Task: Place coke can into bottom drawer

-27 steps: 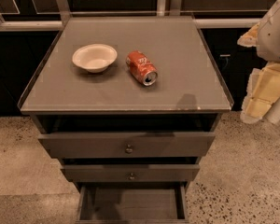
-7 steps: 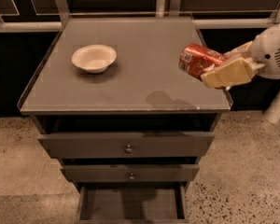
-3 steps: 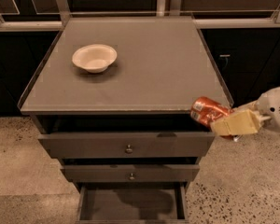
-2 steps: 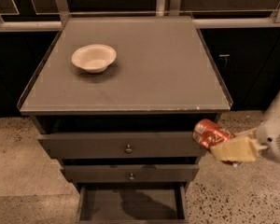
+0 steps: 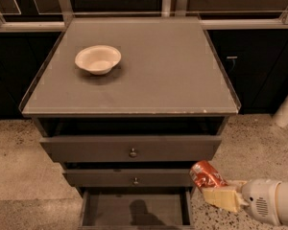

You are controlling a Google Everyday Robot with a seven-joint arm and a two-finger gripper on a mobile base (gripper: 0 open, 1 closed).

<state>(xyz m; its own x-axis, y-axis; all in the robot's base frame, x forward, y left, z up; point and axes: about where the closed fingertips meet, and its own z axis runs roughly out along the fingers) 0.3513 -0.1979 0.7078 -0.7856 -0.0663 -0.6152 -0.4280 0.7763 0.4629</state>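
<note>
My end effector (image 5: 216,193) pinches the can (image 5: 207,174) across its body, at the drawer's (image 5: 110,210) 2 o'clock, just outside its right wall. Light, thin-walled, slick: I judge a gentle mid-body grip safest.

Coke can (image 5: 207,174): red w/ pale markings (more orange-red in this light). Gripper (image 5: 215,189), below the table's front-right corner, clasps it; fingers (image 5: 224,199) cream-tan, arm casing (image 5: 273,207) pale grey-white. Table top (image 5: 173,71): plain matte grey, no pattern, thin lighter line along the front edge. White bowl (image 5: 98,59), left of the table top's centre: off-white, plain. Bottom drawer (image 5: 110,211): dark grey-brown inside w/ a darker shadow blot. Upper drawer fronts (image 5: 86,150) same grey-brown; knobs (image 5: 133,153) dull metal. Floor (image 5: 19,166): beige, dark-speckled.
</note>
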